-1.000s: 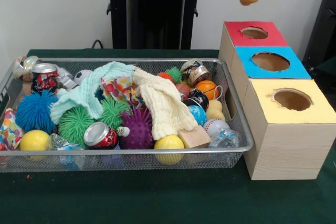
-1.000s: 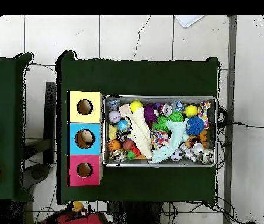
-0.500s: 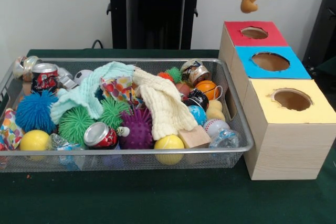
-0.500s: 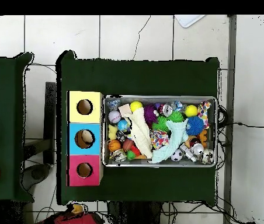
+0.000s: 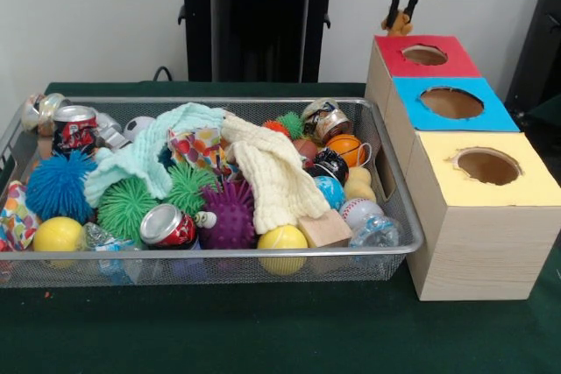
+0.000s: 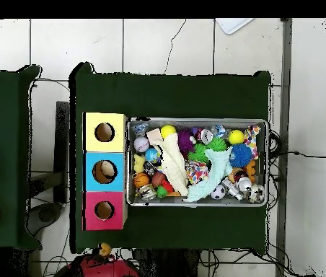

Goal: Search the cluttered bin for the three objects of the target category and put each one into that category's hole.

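My gripper (image 5: pixel 401 15) hangs at the top right, just behind the far edge of the red box (image 5: pixel 424 54). It is shut on a small tan plush toy (image 5: pixel 400 24), which is partly hidden by the box's back edge. In the overhead view the gripper (image 6: pixel 104 249) and the toy sit just past the table's edge, near the red box (image 6: pixel 104 210). The blue box (image 5: pixel 451 102) and yellow box (image 5: pixel 487 165) stand in a row with it. The wire bin (image 5: pixel 219 256) is full of spiky balls, sports balls, crushed cans and knitted cloths.
A cream cloth (image 5: pixel 276 177) and a mint cloth (image 5: pixel 149 151) lie over the pile in the bin. Something tan shows inside the blue box's hole (image 6: pixel 106 171). A second green table (image 6: pixel 3 159) stands beside this one.
The gripper has come down with the plush toy, from the picture's top edge to just behind the red box. Nothing in the bin has moved.
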You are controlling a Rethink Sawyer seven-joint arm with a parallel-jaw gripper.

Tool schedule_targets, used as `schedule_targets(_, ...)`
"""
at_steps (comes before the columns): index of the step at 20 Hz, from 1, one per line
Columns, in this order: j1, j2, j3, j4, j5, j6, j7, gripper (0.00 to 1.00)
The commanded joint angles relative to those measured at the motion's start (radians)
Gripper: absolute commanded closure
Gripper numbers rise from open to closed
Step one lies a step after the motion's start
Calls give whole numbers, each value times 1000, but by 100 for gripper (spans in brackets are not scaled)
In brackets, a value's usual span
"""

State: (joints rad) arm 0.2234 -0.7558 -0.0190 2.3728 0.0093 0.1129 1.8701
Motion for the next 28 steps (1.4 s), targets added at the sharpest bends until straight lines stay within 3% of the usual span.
schedule_targets(1,-31,96,5,-149,55,-63,184,100)
schedule_targets(9,12,81,4,-172,113,-15,211,100)
schedule_targets(17,76,-86,-59,-150,144,247,209,100)
schedule_targets(21,79,-142,-46,-123,154,266,219,100)
schedule_targets(28,132,-192,-78,-161,163,367,250,100)
